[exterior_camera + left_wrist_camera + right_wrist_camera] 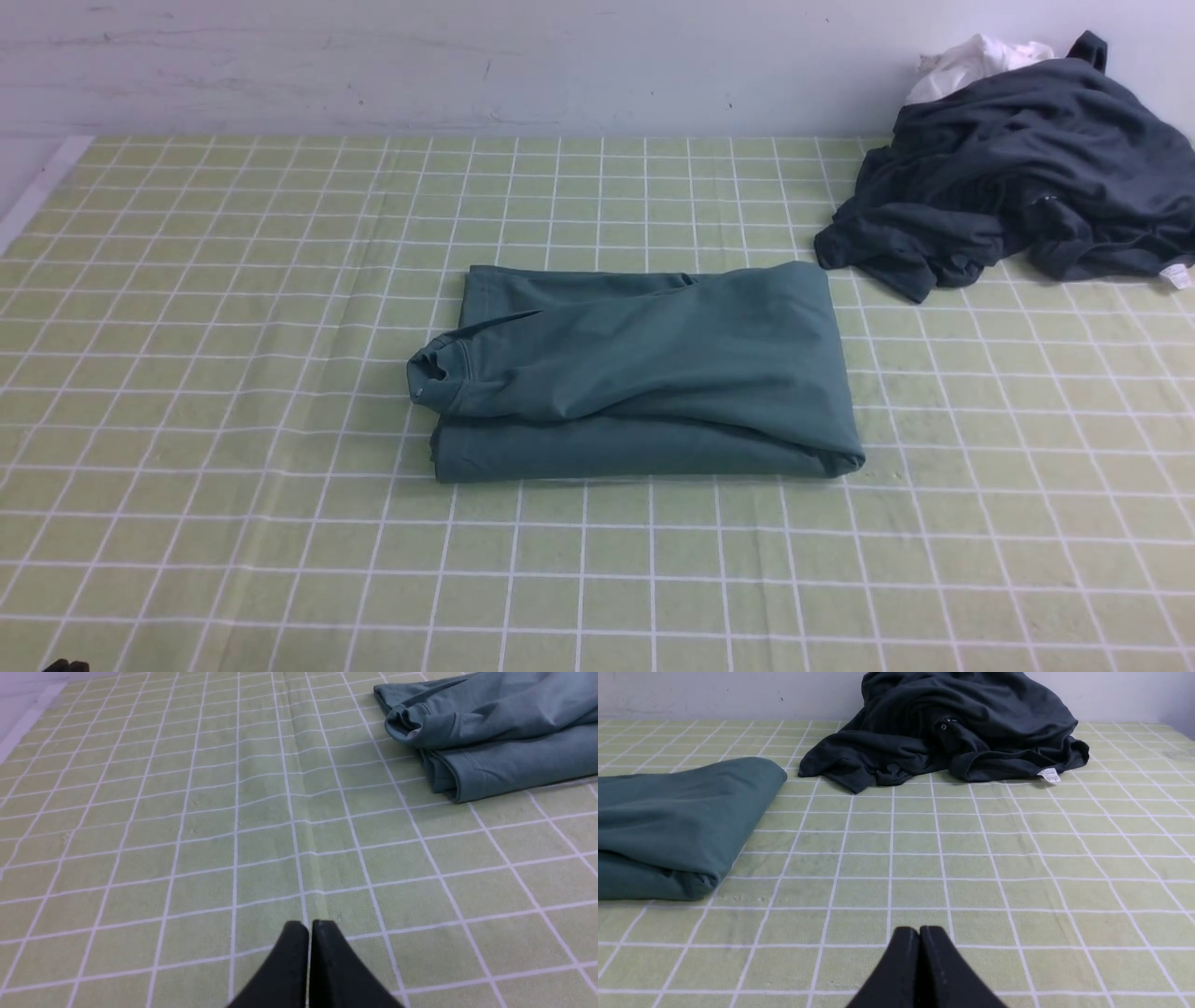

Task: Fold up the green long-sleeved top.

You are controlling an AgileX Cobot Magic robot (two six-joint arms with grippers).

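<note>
Garment position: green long-sleeved top (644,373) lies folded mid-table, long axis running left to right, between the arms. Left gripper (309,926) and right gripper (919,931) both pressed closed, empty, well apart from it; neither clearly nearer.

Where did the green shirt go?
The green long-sleeved top lies folded in the middle of the checked tablecloth in the front view, with the dark grey garment piled beyond it to the right.

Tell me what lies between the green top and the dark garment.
Only bare checked cloth between green top and dark garment, shown in the right wrist view.
</note>
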